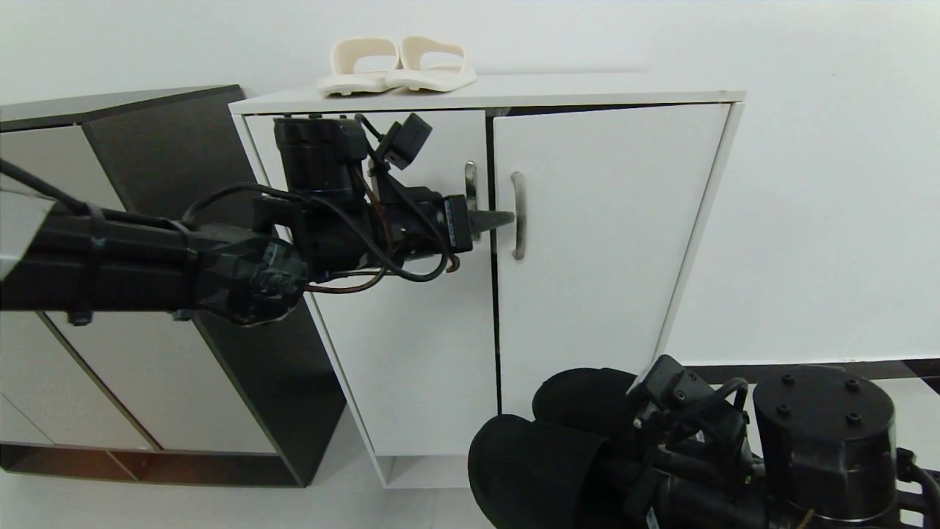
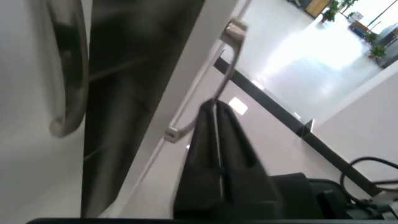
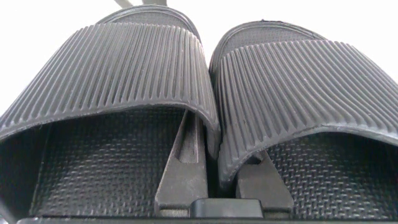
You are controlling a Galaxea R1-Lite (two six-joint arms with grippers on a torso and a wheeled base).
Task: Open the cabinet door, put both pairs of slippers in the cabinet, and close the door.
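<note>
Left claw [image 1: 505,217], pinched together, has the door handle [image 1: 518,228] right at its tip, while the right claw [image 3: 214,158] clamps 2 black slippers [image 1: 529,463].

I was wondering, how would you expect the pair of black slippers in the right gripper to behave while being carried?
The black slippers look soft and flexible: their ribbed straps bow where the right gripper pinches both together, so they may sag. They seem light, since one pinch holds both. The ribbing and textured footbeds probably resist slipping.

A dark grey cabinet [image 1: 169,147] stands against the white wall [image 1: 830,220].
</note>
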